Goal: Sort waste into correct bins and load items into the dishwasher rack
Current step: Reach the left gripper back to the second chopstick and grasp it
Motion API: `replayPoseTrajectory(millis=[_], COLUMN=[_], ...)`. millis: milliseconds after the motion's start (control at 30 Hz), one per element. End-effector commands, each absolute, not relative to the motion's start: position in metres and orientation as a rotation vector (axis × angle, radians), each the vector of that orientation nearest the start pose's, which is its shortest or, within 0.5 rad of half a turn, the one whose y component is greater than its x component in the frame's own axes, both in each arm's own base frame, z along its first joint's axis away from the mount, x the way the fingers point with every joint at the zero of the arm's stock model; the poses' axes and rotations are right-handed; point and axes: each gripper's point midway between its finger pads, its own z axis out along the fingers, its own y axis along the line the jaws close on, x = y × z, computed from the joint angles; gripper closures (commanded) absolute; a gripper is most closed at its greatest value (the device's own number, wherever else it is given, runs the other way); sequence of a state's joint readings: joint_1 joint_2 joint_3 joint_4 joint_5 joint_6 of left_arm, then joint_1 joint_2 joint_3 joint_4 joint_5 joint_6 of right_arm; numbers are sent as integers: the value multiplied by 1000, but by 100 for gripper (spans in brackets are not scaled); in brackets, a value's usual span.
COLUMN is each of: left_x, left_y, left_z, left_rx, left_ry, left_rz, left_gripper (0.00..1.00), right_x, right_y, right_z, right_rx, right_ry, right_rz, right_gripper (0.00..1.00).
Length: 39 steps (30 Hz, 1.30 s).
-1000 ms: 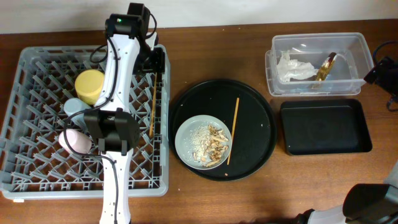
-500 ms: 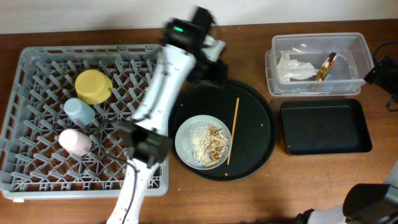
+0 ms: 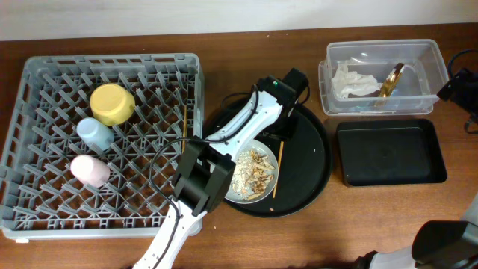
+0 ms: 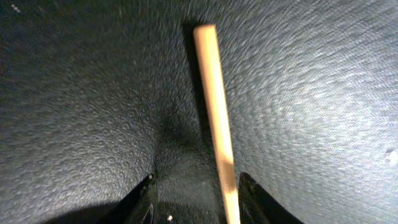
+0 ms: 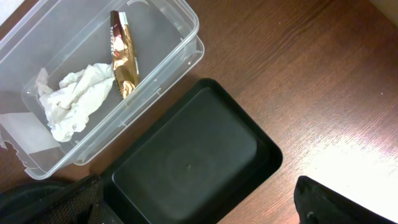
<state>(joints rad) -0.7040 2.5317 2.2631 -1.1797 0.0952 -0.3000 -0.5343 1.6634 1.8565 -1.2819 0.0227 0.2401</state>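
Left claw, overhead: lowered over the upper end of the chopstick on the round tray. The stick's lower part lies just beside the plate.
Rack: holds the bowl, blue cup, pink cup and the other chopstick near its right wall.
Left claw, wrist view: jaws apart, one finger on each side of the chopstick. Nothing is gripped yet, and the stick sits off-centre, nearer the right finger.
Risk, grip: closing off-centre may roll or skew the thin stick. Held near one end, it could droop or slip out on the lift.
Risk, plate: a swinging lower end could knock the scraps onto the tray.
Risk, rack: a skewed stick may catch on the pegs or fall through the lattice.
Right claw, wrist view: spread wide and empty, above the black bin and the tub, which holds the napkin and wrapper.
Risk, right side: slight, since this arm is well apart from the left arm's work.
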Motion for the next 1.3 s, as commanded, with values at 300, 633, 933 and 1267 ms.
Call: replayPoseTrajectory(millis=[300,633,933,1267], left_x=[381,362,359,363], left_y=[-357,-362,-365,-363], left_z=[11,-12,-12,-6], left_rx=[578,596,600,576], left_ry=[2878,2961,2971,3009], left_rz=[67,-31,-55,-176], left_gripper=[65,66,66,91], right_x=[330,330,330,330], right_y=[-204,-204,-204,-204], right_z=[272,272,272,272], right_rx=[1027,1027,1027,1027], right_ry=[2438,2438,2438,2438], right_rz=[-143,-143,-143,-143], right_gripper=[1,1,1,1])
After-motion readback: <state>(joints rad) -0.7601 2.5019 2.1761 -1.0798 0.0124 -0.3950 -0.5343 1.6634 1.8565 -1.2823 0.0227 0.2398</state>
